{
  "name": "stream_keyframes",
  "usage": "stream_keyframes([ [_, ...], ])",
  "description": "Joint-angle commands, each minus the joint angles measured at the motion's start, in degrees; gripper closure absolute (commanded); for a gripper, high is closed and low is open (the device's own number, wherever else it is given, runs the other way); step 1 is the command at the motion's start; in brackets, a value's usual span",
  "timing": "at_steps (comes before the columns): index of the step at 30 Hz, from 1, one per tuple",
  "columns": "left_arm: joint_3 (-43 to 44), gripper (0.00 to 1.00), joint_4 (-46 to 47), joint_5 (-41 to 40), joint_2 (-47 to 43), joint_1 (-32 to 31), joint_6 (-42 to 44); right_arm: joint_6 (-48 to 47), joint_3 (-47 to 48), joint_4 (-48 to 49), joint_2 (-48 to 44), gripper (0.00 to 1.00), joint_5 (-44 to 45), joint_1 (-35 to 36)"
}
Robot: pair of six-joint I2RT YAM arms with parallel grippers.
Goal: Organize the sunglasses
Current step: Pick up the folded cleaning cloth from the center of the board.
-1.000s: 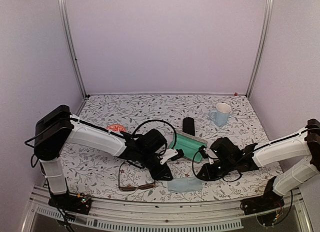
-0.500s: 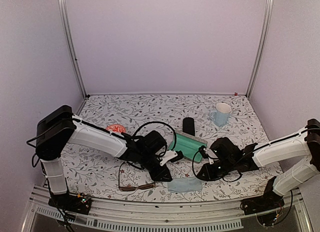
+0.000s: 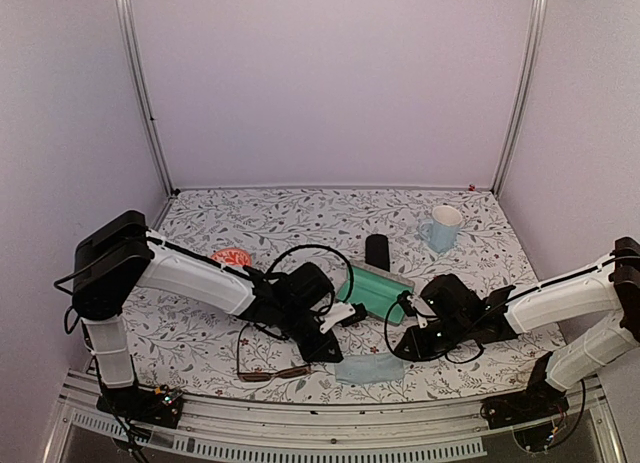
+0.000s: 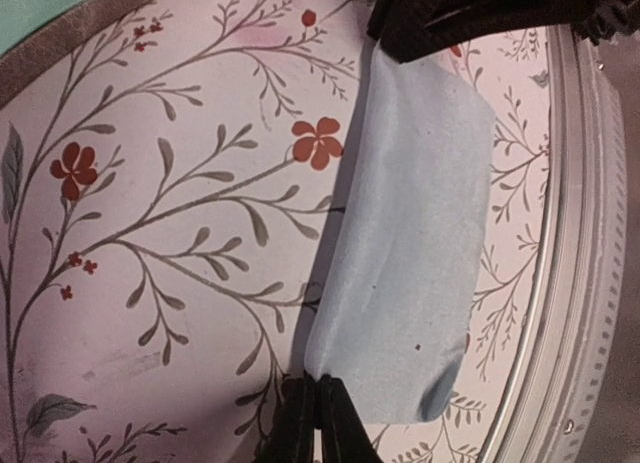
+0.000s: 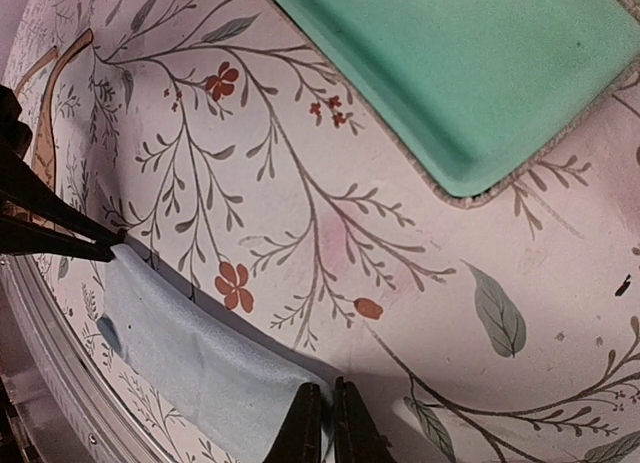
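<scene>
left end effector [image 4: 318, 423] and right end effector [image 5: 322, 423] each clamp one blue cloth [image 4: 410, 243], near one brown sunglasses pair [image 3: 280, 373].

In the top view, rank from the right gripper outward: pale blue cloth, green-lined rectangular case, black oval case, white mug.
1. pale blue cloth, at the right gripper
2. green-lined rectangular case, just behind
3. black oval case, farther back
4. white mug, back right
</scene>
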Motion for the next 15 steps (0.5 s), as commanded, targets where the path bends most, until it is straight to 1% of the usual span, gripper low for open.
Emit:
stream_keyframes([
  [1,-0.2,0.97,0.3,1.1,0.9,-0.7,0.4,-0.4,-0.8,0.4,-0.2,0.96,-0.8,-0.4],
  [3,0.1,1.00,0.2,1.1,0.9,-0.6,0.4,-0.4,-0.8,0.6,-0.2,0.98,-1.0,-0.3],
  [5,0.5,1.00,0.0,1.2,0.8,-0.6,0.4,-0.4,-0.9,0.7,-0.4,1.00,-1.2,-0.4],
  [15,1.5,1.00,-0.4,1.3,-0.7,-0.3,-0.4,-0.7,-0.8,1.0,-2.7,1.00,-0.9,-0.4],
])
